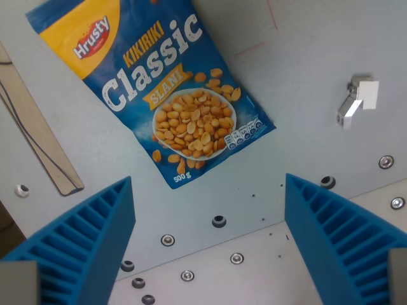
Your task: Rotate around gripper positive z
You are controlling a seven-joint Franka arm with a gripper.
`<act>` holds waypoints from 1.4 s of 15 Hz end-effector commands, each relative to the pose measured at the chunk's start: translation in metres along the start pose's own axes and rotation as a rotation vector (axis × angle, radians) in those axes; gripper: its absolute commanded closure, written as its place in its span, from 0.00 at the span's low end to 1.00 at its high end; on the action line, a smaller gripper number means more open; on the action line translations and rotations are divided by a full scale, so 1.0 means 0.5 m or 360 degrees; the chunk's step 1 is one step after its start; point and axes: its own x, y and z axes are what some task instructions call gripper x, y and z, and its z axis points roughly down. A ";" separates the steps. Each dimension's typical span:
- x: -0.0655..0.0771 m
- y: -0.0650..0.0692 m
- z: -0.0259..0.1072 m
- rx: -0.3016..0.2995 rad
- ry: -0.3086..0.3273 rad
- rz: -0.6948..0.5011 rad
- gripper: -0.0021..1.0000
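A blue and yellow peanut bag [172, 89], printed "Hrusty Kikiriki Classic", lies flat and tilted on the grey metal table [305, 57] in the upper left of the wrist view. My gripper [210, 210] hangs above the table below the bag. Its two blue ribbed fingers [82, 241] stand wide apart at the bottom left and bottom right, with nothing between them. The gripper is open and empty.
A wooden strip [38, 133] with a dark cable lies at the wrist view's left. A small white and metal bracket [357, 100] stands at the right. Several bolts and holes [219, 221] dot the plate near the fingers.
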 end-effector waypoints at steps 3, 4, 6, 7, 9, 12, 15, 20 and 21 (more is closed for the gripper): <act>0.000 0.000 -0.003 0.0002 0.0005 0.0257 0.00; 0.000 0.000 -0.003 0.0002 0.0005 0.0278 0.00; 0.000 0.000 -0.003 0.0002 0.0005 0.0321 0.00; 0.000 0.000 -0.003 0.0002 0.0005 0.0342 0.00; 0.000 0.000 -0.003 0.0002 0.0005 0.0384 0.00; 0.000 0.000 -0.003 0.0003 0.0005 0.0448 0.00; 0.000 0.000 -0.003 0.0003 0.0005 0.0512 0.00; 0.000 0.000 -0.003 0.0003 0.0005 0.0618 0.00; 0.000 0.000 -0.003 0.0003 0.0004 0.0639 0.00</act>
